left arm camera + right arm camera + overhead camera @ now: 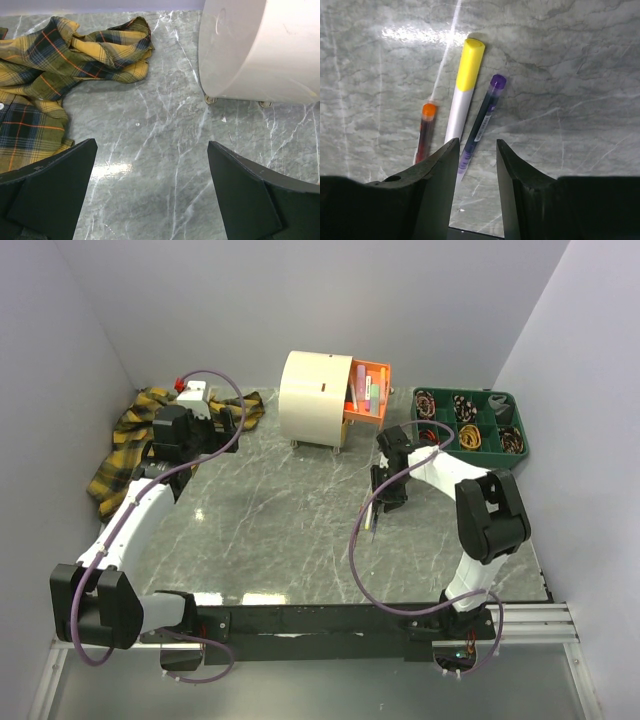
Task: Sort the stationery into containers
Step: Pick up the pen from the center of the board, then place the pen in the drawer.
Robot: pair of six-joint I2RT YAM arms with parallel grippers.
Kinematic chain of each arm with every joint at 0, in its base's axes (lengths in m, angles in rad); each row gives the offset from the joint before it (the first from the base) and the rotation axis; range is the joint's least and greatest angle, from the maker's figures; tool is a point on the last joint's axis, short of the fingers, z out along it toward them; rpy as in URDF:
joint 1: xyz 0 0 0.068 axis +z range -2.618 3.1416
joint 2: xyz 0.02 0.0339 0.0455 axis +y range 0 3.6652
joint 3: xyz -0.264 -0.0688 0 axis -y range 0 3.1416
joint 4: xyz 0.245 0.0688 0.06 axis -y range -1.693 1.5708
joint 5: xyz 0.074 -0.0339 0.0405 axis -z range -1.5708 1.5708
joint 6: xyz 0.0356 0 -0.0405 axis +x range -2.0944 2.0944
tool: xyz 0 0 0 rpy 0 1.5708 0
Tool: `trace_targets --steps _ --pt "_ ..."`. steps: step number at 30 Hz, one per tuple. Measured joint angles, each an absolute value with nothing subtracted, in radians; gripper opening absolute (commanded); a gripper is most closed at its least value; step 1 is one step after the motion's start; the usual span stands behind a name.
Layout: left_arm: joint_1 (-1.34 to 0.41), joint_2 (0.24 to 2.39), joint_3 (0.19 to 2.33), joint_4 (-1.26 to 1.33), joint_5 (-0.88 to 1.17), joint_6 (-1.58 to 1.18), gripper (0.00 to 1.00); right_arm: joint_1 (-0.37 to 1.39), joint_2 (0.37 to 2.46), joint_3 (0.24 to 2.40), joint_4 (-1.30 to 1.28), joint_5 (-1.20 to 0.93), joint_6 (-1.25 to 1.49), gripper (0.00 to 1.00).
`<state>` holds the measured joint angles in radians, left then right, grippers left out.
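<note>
Three thin pens lie side by side on the marble in the right wrist view: a red one with an orange cap [424,133], a white one with a yellow cap [463,85] and a purple one [484,113]. My right gripper [476,145] is open just above them, its jaws either side of the purple pen's near end. From above it [380,498] hangs mid-table. The cream cabinet [315,398] has its orange drawer [369,390] open with highlighters inside. The dark green tray [470,424] is at the back right. My left gripper [152,145] is open and empty.
The yellow-black plaid cloth [135,445] lies at the back left, also in the left wrist view [55,65]. The cabinet's wall [260,50] stands on small feet to the left gripper's right. Coiled bands fill several tray compartments [470,436]. Grey walls close in on both sides.
</note>
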<state>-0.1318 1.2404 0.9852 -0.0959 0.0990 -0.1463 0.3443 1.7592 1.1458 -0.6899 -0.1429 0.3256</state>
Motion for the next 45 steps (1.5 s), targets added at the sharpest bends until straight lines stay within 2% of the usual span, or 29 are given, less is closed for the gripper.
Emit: trace_targets --steps 12,15,19,24,29,34,39,45 --pt "-0.130 1.241 0.985 -0.096 0.090 -0.143 0.99 0.344 1.825 1.159 -0.684 -0.128 0.321 0.34" --pt "-0.130 1.241 0.985 -0.096 0.090 -0.143 0.99 0.344 1.846 1.184 -0.690 -0.123 0.316 0.26" --pt "-0.130 1.241 0.985 -0.096 0.090 -0.144 0.99 0.344 1.868 1.217 -0.693 -0.113 0.309 0.00" --pt "-0.123 1.241 0.985 -0.096 0.092 -0.145 0.99 0.344 1.810 1.182 -0.704 -0.094 0.298 0.00" --pt "-0.086 1.241 0.986 -0.094 0.112 -0.164 1.00 0.350 1.543 1.131 -0.773 -0.140 0.264 0.00" --pt "-0.071 1.245 0.989 -0.095 0.114 -0.175 0.99 0.363 1.381 1.205 -0.759 -0.215 0.231 0.00" --pt "-0.071 1.288 1.036 -0.099 0.120 -0.175 1.00 0.366 1.422 1.392 -0.712 -0.261 0.191 0.00" --pt "-0.071 1.318 1.066 -0.098 0.120 -0.173 0.99 0.355 1.593 1.720 -0.665 -0.271 0.166 0.00"
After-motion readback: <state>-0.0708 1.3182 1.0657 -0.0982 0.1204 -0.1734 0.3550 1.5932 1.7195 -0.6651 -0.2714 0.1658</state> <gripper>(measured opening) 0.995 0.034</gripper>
